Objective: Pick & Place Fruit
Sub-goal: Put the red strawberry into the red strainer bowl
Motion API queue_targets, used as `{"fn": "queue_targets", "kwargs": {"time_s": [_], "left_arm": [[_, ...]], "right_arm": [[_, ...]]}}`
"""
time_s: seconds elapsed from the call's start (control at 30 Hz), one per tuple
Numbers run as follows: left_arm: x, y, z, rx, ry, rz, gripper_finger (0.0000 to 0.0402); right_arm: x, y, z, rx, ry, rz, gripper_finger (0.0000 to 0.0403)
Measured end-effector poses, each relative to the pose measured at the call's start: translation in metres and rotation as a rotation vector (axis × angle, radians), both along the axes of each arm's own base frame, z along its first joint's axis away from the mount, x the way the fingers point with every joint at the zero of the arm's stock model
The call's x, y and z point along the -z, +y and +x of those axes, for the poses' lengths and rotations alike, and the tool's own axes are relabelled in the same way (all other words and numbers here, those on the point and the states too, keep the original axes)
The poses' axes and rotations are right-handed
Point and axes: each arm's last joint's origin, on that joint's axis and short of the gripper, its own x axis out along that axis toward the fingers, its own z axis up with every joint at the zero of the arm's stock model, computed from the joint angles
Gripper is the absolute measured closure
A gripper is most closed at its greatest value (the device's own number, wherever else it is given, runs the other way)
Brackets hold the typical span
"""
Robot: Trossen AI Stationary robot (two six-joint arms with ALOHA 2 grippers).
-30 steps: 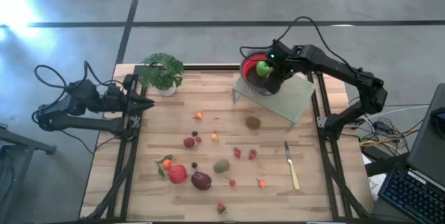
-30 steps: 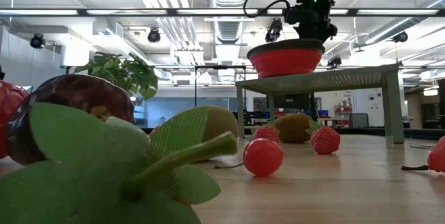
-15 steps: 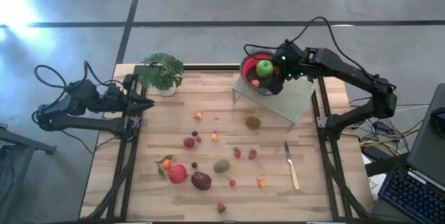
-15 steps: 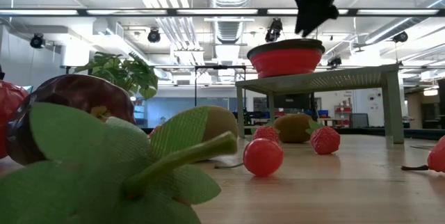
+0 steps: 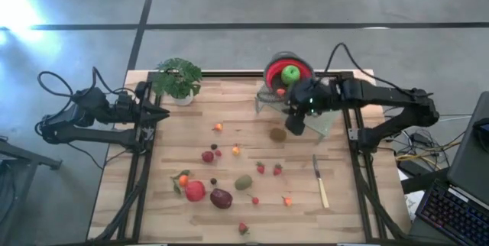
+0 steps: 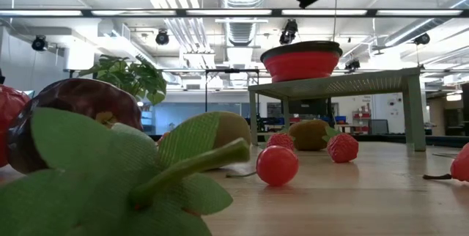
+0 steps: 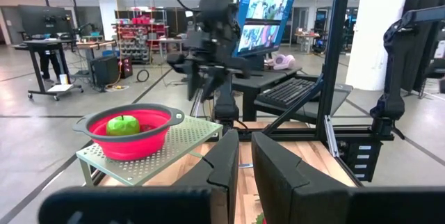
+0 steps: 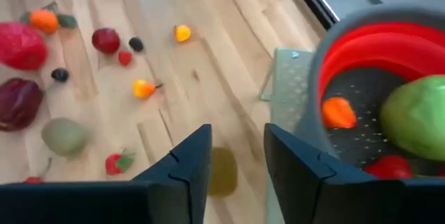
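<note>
Fruit is mostly scattered over the wooden table (image 5: 183, 135): red apple (image 5: 195, 191), plum (image 5: 221, 199), two kiwis, strawberries. The green apple (image 5: 291, 74) already sits in the red bowl (image 5: 272, 71) on the perforated stand (image 5: 330, 116) (with an orange bit beside it). Right gripper (image 5: 295, 121) hangs empty near the bowl, fingers apart. Left gripper (image 5: 160, 114) is parked closed by the potted plant (image 5: 177, 79).
</note>
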Motion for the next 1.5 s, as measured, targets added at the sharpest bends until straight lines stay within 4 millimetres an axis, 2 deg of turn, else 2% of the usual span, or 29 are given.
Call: {"fn": "queue_targets", "kwargs": {"time_s": [0.2,0.4,0.57,0.7,0.9,1.23,1.5], "left_arm": [[0.0,0.0,0.0,0.0,0.001,0.0,0.0355],[0.0,0.0,0.0,0.0,0.0,0.0,0.0355],[0.0,0.0,0.0,0.0,0.0,0.0,0.0355],[0.0,0.0,0.0,0.0,0.0,0.0,0.0355],[0.0,0.0,0.0,0.0,0.0,0.0,0.0355],[0.0,0.0,0.0,0.0,0.0,0.0,0.0355],[0.0,0.0,0.0,0.0,0.0,0.0,0.0355]], "right_arm": [[0.004,0.037,0.004,-0.045,-0.002,-0.051,0.0309],[0.01,0.065,0.005,-0.079,-0.001,0.0,0.0335],[0.024,0.081,0.005,-0.068,0.024,0.048,0.0349],[0.045,0.09,0.006,-0.041,0.057,0.079,0.0348],[0.077,0.097,0.012,-0.049,0.119,0.09,0.0323],[0.125,0.107,0.033,-0.193,0.286,0.073,0.0237],[0.147,0.116,0.055,-0.278,0.381,0.091,0.0179]]}}
